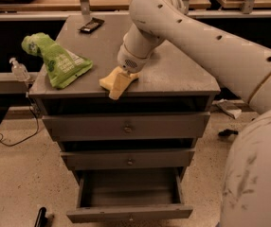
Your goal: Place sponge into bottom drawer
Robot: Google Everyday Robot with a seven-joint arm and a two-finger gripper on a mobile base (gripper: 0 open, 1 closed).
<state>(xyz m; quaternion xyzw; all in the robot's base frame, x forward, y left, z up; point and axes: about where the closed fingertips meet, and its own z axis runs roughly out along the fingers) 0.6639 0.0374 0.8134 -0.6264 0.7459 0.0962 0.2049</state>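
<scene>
The pale yellow sponge (116, 82) lies near the front edge of the grey cabinet top (183, 77). My gripper (127, 73) is right above it, at the end of the white arm, closing on the sponge's upper end. A tan finger shows plainly below the wrist. The bottom drawer (130, 213) is pulled open below, and its inside shows nothing in it. The two upper drawers are shut.
A green bag (57, 60) lies on the left of the cabinet top. A black phone (91, 25) lies at the back. A small clear bottle (18, 70) stands on a ledge to the left. My white base (258, 174) fills the right foreground.
</scene>
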